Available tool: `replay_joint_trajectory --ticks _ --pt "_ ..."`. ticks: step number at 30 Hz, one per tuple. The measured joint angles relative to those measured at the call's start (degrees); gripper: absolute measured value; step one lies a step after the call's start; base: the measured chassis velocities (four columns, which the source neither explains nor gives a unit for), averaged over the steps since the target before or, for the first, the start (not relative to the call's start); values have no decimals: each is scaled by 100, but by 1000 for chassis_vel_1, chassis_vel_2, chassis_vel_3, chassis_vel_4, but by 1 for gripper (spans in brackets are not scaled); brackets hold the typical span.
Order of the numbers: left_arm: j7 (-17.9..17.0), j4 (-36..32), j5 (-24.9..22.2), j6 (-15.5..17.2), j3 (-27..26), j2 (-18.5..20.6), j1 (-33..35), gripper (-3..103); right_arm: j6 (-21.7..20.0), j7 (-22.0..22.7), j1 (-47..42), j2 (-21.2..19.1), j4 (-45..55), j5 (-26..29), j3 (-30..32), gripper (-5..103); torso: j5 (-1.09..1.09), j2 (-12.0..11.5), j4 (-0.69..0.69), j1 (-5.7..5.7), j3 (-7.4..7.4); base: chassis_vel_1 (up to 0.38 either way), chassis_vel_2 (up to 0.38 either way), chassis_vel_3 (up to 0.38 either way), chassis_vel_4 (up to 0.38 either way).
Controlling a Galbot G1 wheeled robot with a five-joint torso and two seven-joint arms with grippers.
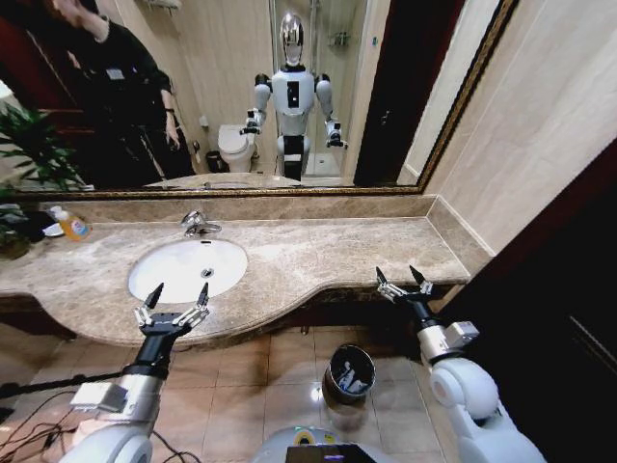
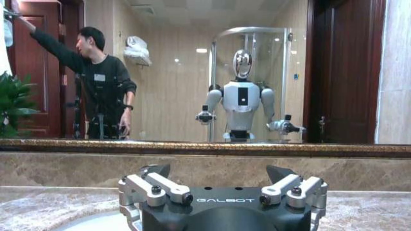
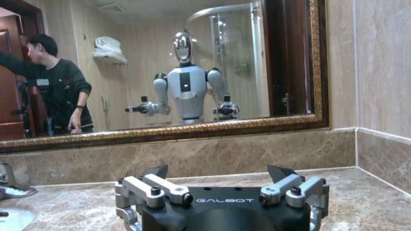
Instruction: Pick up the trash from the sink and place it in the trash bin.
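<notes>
sink (image 1: 159,280) looks empty of trash, and white tubes (image 1: 353,382) lie inside the trash bin (image 1: 333,371) on the floor below the sink's counter. left gripper (image 1: 176,295), fingers spread, hovers at the sink's front rim; right gripper (image 1: 403,279), also spread, is far along the counter edge. better check the basin carefully before any reach.

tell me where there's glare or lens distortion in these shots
Head view: wide-angle bending curves the counter edge and mirror frame; a bright glint sits on the floor tile beside the trash bin. Left wrist view: ceiling lights glare in the mirror.
</notes>
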Motion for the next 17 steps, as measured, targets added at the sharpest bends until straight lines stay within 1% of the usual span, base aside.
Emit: replay_joint_trajectory --ticks 17 --pt "0 0 0 0 0 0 0 100 0 0 0 0 0 1 0 100 0 0 0 0 0 0 0 0 0"
